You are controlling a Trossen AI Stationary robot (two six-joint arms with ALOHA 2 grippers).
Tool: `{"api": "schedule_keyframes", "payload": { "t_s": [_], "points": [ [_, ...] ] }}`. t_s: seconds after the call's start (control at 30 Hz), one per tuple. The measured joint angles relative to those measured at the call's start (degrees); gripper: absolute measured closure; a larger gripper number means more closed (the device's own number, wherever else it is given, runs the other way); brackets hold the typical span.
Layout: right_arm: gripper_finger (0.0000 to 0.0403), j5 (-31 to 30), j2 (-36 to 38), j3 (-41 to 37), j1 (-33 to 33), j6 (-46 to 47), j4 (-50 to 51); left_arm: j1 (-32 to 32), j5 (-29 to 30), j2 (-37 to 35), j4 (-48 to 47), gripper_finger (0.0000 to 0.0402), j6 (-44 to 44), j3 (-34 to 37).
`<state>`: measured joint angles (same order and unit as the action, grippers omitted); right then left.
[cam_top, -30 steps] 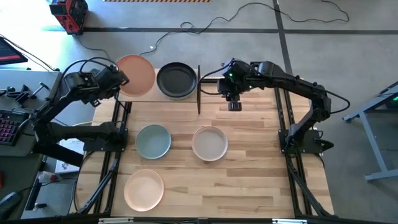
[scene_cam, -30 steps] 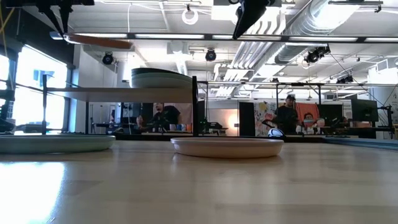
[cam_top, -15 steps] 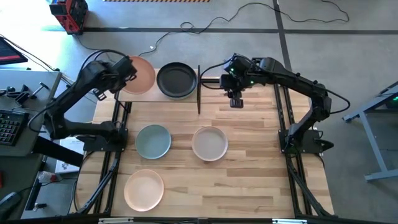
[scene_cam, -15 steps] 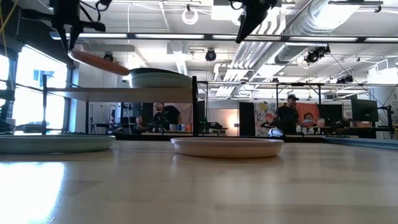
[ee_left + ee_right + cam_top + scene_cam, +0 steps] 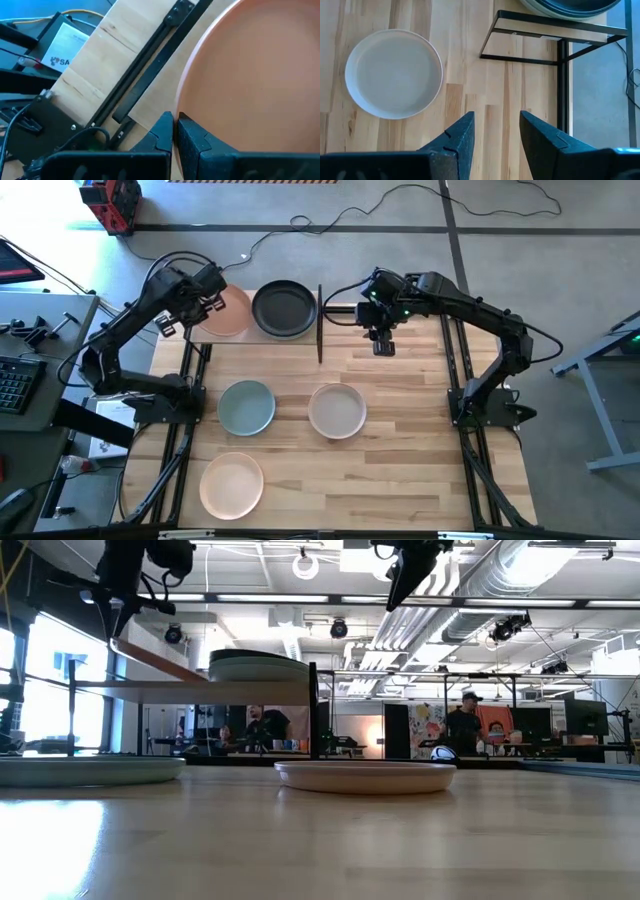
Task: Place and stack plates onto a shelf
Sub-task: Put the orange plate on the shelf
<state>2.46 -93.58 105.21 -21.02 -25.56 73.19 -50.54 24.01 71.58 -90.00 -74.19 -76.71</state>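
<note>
The counter (image 5: 400, 440) is the wide wooden top under both my arms, and at its far edge stands the shelf (image 5: 330, 308), a small raised board on black posts. On the shelf's right half sits a stack of plates with a black plate (image 5: 284, 309) on top. My left jaws (image 5: 205, 302) are clenched on the rim of the salmon pink plate (image 5: 226, 311), holding it tilted over the shelf's left half, its low edge down near the board beside the stack. My right jaws (image 5: 383, 346) hang released above the counter just right of the shelf, holding nothing. On the counter lie a blue-grey plate (image 5: 246, 407) and, beside it to the right, a beige plate (image 5: 337, 411), with a cream-peach plate (image 5: 231, 485) nearer the front edge.
</note>
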Motion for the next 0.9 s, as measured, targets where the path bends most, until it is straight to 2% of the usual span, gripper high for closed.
{"api": "schedule_keyframes", "payload": {
  "t_s": [0.4,0.7,0.9],
  "points": [
    [0.0268,0.0,0.0,0.0,0.02,0.0,1.22,-2.4,-1.48,1.1,0.02,0.04,3.16,0.01],
    [0.0268,-0.02,0.0,0.0,0.02,0.2,2.57,-3.1,-1.33,1.06,3.84,0.0375,4.66,0.0],
    [0.0268,-0.02,0.0,0.0,0.02,0.2,3.51,-3.5,-1.87,1.06,3.64,0.0372,5.89,0.01]
  ]
}}
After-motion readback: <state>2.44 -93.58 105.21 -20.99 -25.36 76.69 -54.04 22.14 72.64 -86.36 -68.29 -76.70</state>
